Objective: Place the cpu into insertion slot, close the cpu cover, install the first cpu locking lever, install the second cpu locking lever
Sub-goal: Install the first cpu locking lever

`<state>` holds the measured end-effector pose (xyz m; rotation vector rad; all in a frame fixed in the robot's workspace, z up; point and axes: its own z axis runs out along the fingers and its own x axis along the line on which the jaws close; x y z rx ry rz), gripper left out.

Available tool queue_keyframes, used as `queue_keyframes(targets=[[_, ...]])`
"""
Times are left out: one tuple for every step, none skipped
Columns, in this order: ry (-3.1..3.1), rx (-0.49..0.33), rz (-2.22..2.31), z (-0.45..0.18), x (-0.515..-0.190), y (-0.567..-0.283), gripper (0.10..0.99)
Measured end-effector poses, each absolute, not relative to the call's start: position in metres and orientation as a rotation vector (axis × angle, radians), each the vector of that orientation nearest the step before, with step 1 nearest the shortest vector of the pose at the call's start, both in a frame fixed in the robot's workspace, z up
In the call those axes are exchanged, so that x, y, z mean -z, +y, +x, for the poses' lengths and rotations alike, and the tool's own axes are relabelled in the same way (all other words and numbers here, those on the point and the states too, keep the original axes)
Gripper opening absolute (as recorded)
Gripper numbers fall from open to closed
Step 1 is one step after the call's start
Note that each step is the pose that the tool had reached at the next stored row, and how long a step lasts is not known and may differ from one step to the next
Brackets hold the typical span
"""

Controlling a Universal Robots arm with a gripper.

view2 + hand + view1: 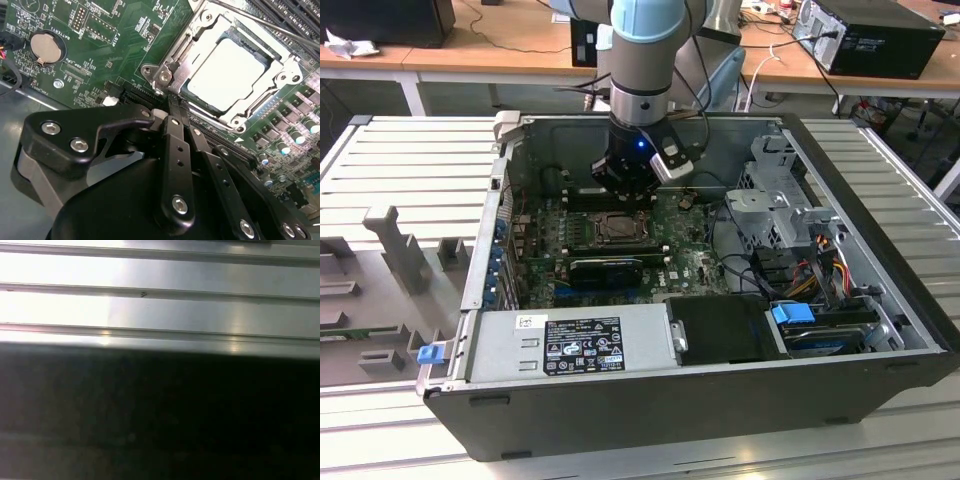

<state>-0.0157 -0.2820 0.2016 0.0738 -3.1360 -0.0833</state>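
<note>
The cpu (231, 70), a pale square chip, lies in the insertion slot (618, 228) on the green motherboard (100, 30). The silver cpu cover (200, 37) lies flat over it, framing the chip through its window. A thin metal lever rod (280, 27) runs along one side of the socket. My black gripper (176, 107) is shut, its two narrow fingers (175, 135) pressed together with nothing visibly between them. The tips sit just off the socket corner by a silver hooked fitting (162, 75). In the exterior view the gripper (625, 190) hangs straight down just behind the socket.
The board sits inside an open tower case (880, 250) laid on its side. A power supply (570, 345) lines the near wall, and a drive cage (775, 200) with cables stands toward the exterior view's right. A coin battery (46, 47) and a black card (605, 268) lie near the socket.
</note>
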Motion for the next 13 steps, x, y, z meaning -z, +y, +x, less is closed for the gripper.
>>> queue_keyframes(targets=[[-3.136, 0.084, 0.075, -0.016, -0.201, -0.282, 0.106], [-3.136, 0.085, 0.076, -0.016, -0.201, -0.282, 0.106], [-3.136, 0.087, 0.076, -0.016, -0.201, -0.282, 0.106], [-3.136, 0.087, 0.077, -0.016, -0.201, -0.282, 0.106], [-3.136, 0.088, 0.078, -0.016, -0.202, -0.281, 0.106], [-3.136, 0.089, 0.078, -0.015, -0.204, -0.281, 0.106], [-3.136, 0.089, 0.078, -0.015, -0.206, -0.281, 0.106], [-3.136, 0.088, 0.078, -0.016, -0.215, -0.281, 0.106], [-3.136, 0.087, 0.078, -0.016, -0.225, -0.281, 0.106], [-3.136, 0.087, 0.078, -0.016, -0.226, -0.281, 0.106], [-3.136, 0.088, 0.078, -0.016, -0.226, -0.281, 0.106], [-3.136, 0.087, 0.078, -0.016, -0.226, -0.281, 0.106], [-3.136, 0.087, 0.078, -0.016, -0.227, -0.282, 0.106]])
